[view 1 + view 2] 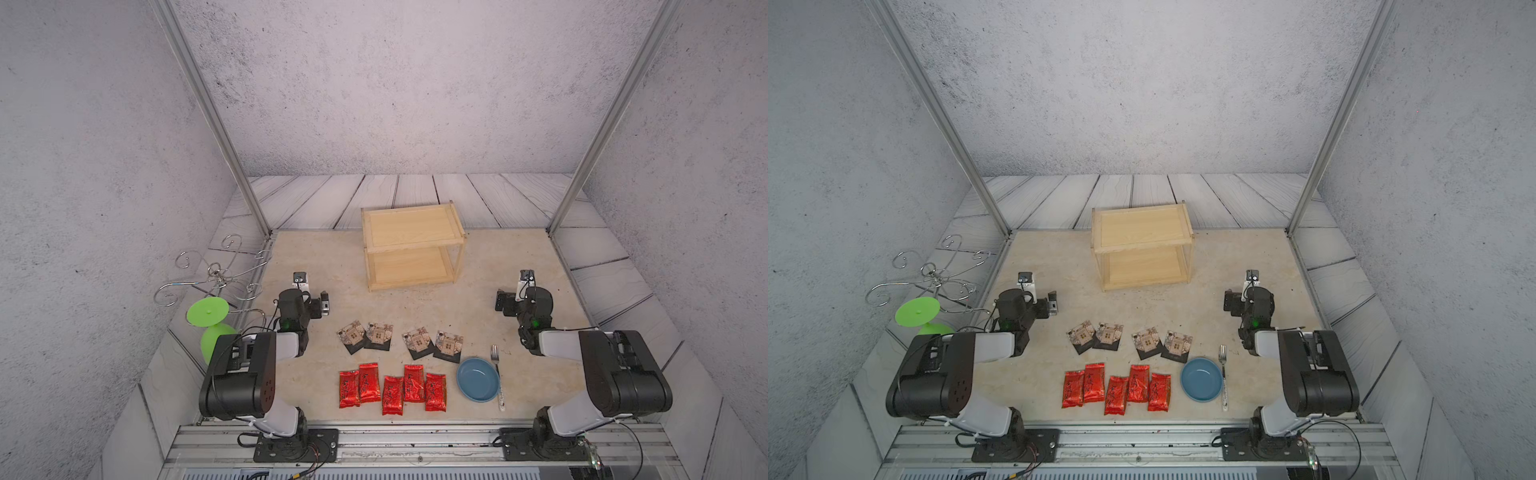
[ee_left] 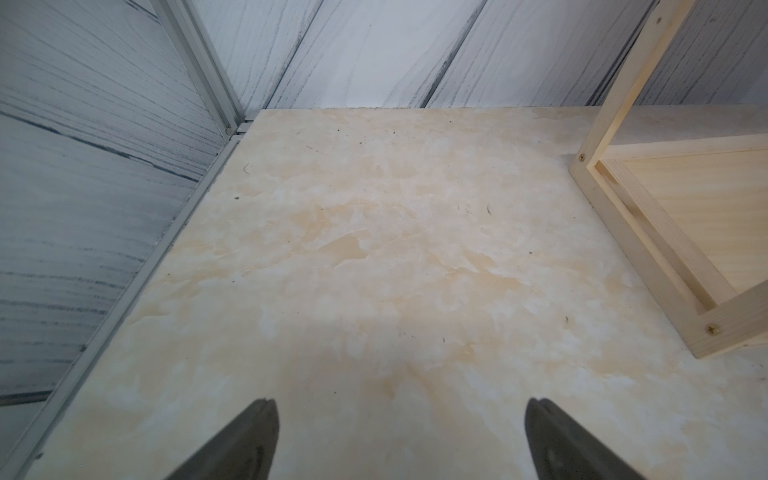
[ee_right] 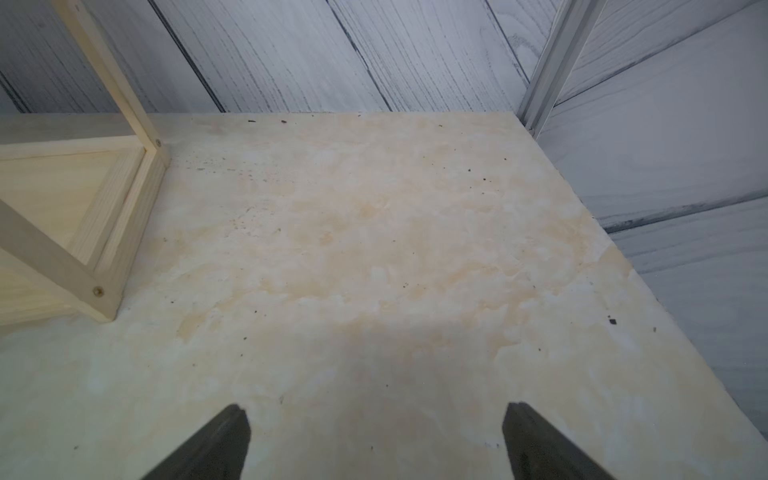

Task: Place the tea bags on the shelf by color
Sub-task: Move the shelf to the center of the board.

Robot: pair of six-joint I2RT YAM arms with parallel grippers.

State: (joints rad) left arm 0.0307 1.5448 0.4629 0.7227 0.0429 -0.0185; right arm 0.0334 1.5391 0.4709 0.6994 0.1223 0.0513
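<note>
Helpfully, we find red tea bags (image 1: 392, 395) nearest, black tea bags (image 1: 417, 341) behind — pre-grouped for the bare shelf (image 1: 413, 246); left end effector (image 2: 401, 419) and right end effector (image 3: 376, 417) gape empty.

Five red tea bags (image 1: 392, 395) are counted, four black tea bags (image 1: 378, 336) are counted, one two-tier shelf (image 1: 409, 226), one blue dish (image 1: 478, 379), one fork (image 1: 495, 357), one green goblet (image 1: 208, 311), one wire stand (image 1: 216, 274)

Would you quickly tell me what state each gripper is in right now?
The left gripper is open and holds nothing.
The right gripper is open and holds nothing.
</note>
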